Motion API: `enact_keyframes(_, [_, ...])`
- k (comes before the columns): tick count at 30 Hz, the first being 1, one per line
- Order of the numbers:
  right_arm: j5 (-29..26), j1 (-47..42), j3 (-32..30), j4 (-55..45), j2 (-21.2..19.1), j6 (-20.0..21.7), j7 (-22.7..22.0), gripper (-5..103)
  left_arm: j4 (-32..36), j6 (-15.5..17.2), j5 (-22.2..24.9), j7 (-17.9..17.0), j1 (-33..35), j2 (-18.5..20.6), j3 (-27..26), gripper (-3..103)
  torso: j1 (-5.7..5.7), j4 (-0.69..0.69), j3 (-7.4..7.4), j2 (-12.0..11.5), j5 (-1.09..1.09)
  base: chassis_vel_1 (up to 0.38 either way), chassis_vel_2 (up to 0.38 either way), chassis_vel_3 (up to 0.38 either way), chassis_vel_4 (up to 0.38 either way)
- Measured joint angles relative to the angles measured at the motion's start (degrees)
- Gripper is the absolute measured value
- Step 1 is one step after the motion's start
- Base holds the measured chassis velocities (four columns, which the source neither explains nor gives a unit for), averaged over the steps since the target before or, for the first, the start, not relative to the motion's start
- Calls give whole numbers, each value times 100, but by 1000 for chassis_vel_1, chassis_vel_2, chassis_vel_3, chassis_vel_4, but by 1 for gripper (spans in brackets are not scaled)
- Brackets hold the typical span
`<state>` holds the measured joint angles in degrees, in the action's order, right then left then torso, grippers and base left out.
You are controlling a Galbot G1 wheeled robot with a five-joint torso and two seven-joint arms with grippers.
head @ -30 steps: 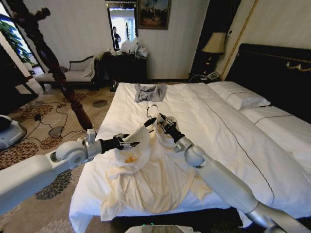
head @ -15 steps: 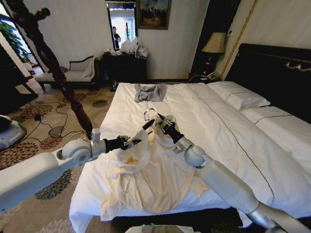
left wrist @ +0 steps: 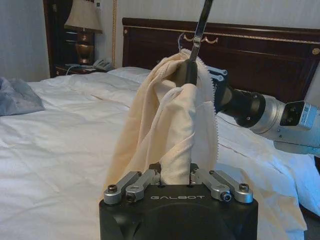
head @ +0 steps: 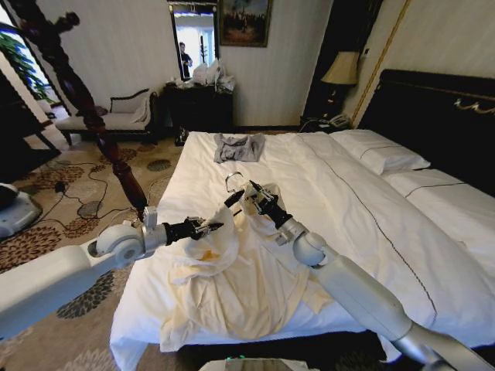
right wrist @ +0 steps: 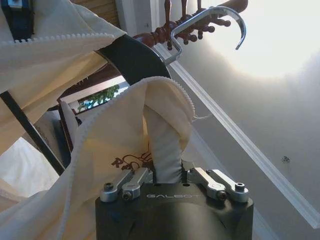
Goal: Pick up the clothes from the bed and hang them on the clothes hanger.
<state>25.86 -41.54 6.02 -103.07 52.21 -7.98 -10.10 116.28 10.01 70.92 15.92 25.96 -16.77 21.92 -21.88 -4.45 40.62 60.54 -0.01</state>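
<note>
Head view: 2 tools, left tool (head: 207,227) and right tool (head: 249,195), clamp 1 cream garment (head: 232,286).

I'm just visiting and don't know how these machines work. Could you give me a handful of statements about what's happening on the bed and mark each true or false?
1. Both tools grip the cream clothes. True: the left tool and the right tool are each shut on its fabric.
2. The clothes hanger lies flat on the bed. False: it is raised, with fabric draped over it.
3. A grey garment lies farther up the bed. True.
4. The cream clothes are fully lifted off the bed. False: most of them lie spread on the duvet.
5. The hanger's hook is black. False: it is silvery.
</note>
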Motion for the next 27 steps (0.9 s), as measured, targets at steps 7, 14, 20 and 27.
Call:
enact_keyframes(7, [-99, 4, 54, 12, 35, 31, -24, 23, 109, -37, 17, -28, 111, 121, -158, 20, 0, 0, 0, 0, 0, 0, 0, 0, 0])
enact_keyframes(14, [-180, -34, 53, -31, 33, 83, -76, 29, 123, -39, 13, -148, 175, 157, -215, 19, 0, 0, 0, 0, 1, 0, 0, 0, 0])
enact_keyframes(20, [-202, -44, 62, -32, 25, 85, -82, 51, 76, -37, -9, -172, 188, 115, -264, 18, 0, 0, 1, 0, 1, 0, 0, 0, 0])
enact_keyframes(27, [-204, -46, 91, -31, 22, 86, -76, 78, -30, -56, -43, -184, 189, 38, -293, 18, 0, 1, 1, 0, 0, 0, 0, 0, 0])
